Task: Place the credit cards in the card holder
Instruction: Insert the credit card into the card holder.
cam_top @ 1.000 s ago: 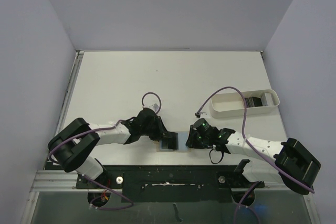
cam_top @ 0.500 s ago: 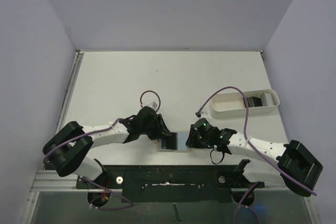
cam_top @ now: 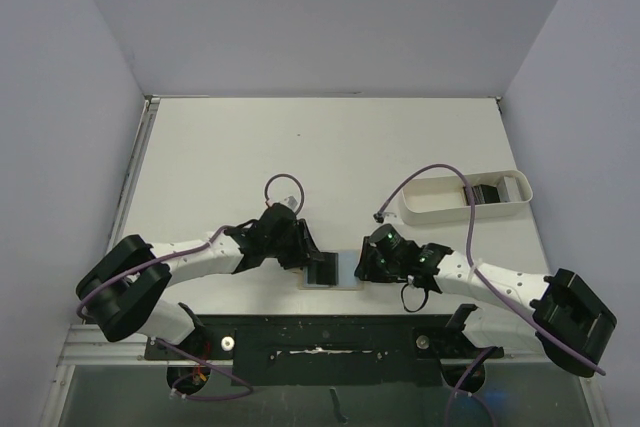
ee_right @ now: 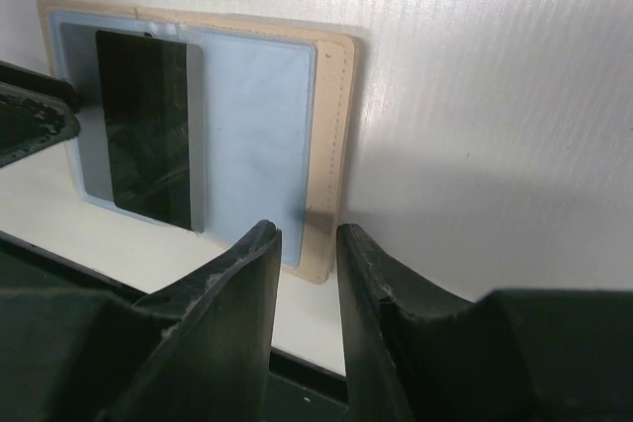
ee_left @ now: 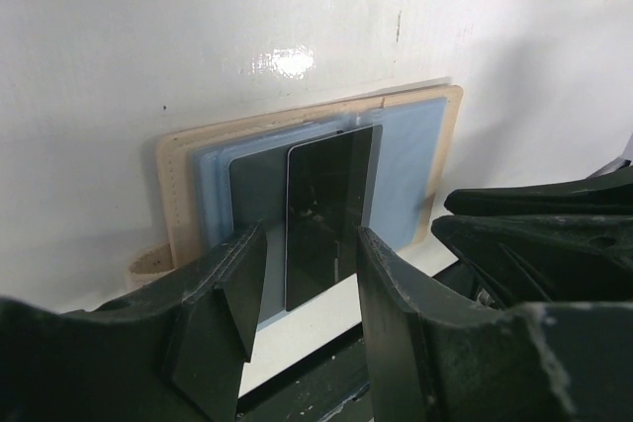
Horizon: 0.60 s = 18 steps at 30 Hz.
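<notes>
Top view: the card holder (cam_top: pixel 347 272) lay open at the near edge of the table (cam_top: pixel 300 157), btwn the two arms. The left gripper (cam_top: pixel 303 257) was over its left half and the right gripper (cam_top: pixel 366 265) at its right edge. One dark credit card (cam_top: pixel 322 270) lay on the left half. Well apart, far right, a white tray (cam_top: pixel 440 211) held more credit cards (cam_top: pixel 488 192), a small dark stack at its right end. The rest of the tray looked bare.

Left wrist: jaws stood well apart, straddling the card's near end w/o clamping it, so nothing was held. The card lay slightly askew over the grey pocket (ee_left: pixel 255 195). Couldn't tell if it was under the pocket lip.

Right wrist: jaws were nearly together with a slim gap and nothing in it. The tips were just over the holder's tan right edge; contact unclear. The right half's blue lining carried no card.

Judgement: the step was prob seating this card. To do it well, pin the free half w/ the right gripper, square the card to the pocket, and push low and slow along its length. The holder sat close to the table edge, so a hard shove could slide it off.
</notes>
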### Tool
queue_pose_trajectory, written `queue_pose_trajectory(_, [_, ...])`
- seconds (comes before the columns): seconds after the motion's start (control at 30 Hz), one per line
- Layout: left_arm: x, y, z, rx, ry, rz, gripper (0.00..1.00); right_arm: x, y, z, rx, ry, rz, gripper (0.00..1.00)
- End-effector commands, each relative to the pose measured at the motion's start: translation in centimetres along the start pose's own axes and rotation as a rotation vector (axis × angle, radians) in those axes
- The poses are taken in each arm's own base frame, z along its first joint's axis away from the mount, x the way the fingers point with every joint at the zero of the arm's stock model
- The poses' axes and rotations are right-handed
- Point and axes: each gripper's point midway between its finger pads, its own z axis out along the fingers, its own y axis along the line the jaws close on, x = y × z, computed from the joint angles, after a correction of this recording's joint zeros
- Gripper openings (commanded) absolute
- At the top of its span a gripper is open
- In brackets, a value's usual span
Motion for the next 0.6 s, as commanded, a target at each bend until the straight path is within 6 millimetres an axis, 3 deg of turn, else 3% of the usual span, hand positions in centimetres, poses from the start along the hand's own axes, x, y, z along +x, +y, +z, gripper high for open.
queue_pose_trajectory(0.0, [-0.5, -2.5, -0.9, 0.077, -0.013, -0.003, 0.41, -3.2, 2.3, -1.7, -0.043, -0.102, 0.007, 0.31])
queue_pose_trajectory(0.57, [0.6, -2.0, 0.2, 0.045, 0.02, -0.015, 0.41, -2.8, 1.4, 0.4, 0.0, -0.092, -0.004, 0.4])
